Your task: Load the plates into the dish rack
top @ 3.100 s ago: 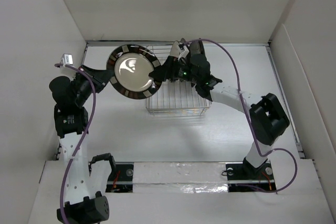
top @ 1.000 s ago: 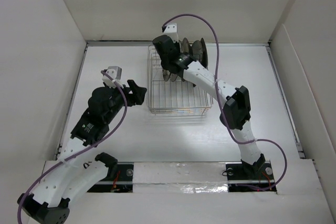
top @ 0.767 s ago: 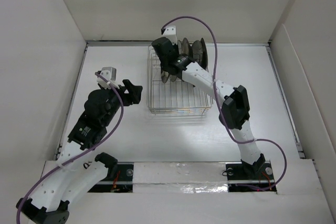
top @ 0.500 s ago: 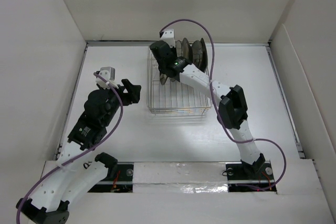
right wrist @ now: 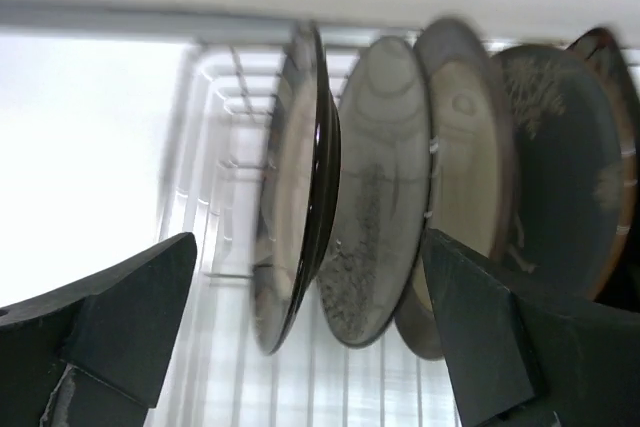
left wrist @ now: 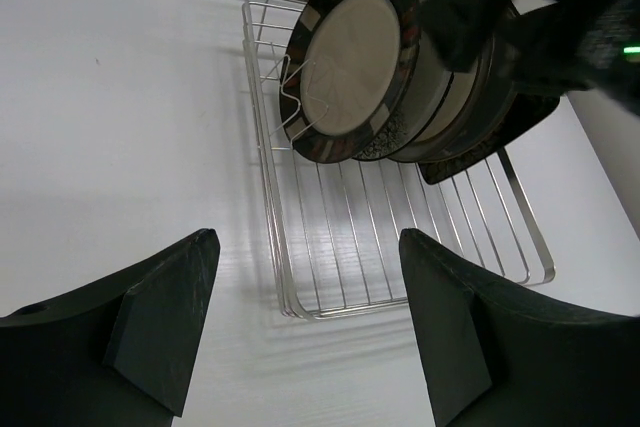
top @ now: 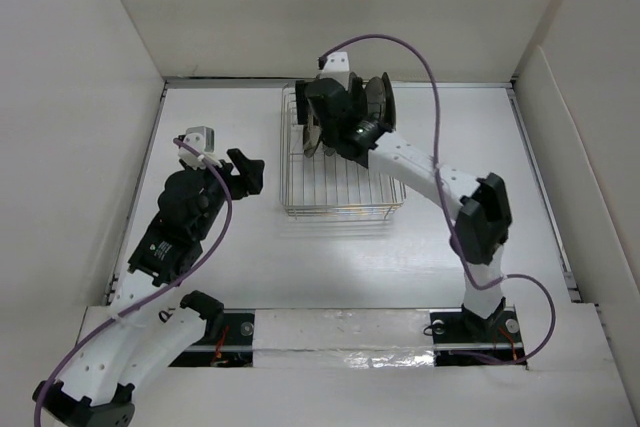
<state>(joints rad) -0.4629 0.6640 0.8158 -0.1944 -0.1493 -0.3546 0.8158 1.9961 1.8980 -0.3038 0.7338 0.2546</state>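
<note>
Several plates (left wrist: 350, 57) stand upright side by side at the far end of the silver wire dish rack (left wrist: 400, 247). The front one (right wrist: 295, 187) is round with a dark patterned rim and a pale centre. Behind it stand a speckled pale plate (right wrist: 375, 187), a cream plate (right wrist: 465, 147) and the grey plate with the white deer (right wrist: 560, 167). My right gripper (right wrist: 300, 337) hangs open just above the front plates (top: 375, 97), holding nothing. Left of the rack (top: 335, 192), my left gripper (top: 248, 172) is open and empty (left wrist: 305, 317).
The rack's near half (left wrist: 390, 267) holds only bare wires. White walls close the table at the back (top: 340, 7), left and right. The right arm (top: 430, 172) stretches over the rack's right side.
My left gripper has opened and let go of the dark-rimmed plate, which now stands in the rack. The right arm has shifted right and toward the far end of the rack. The left arm has barely moved.
</note>
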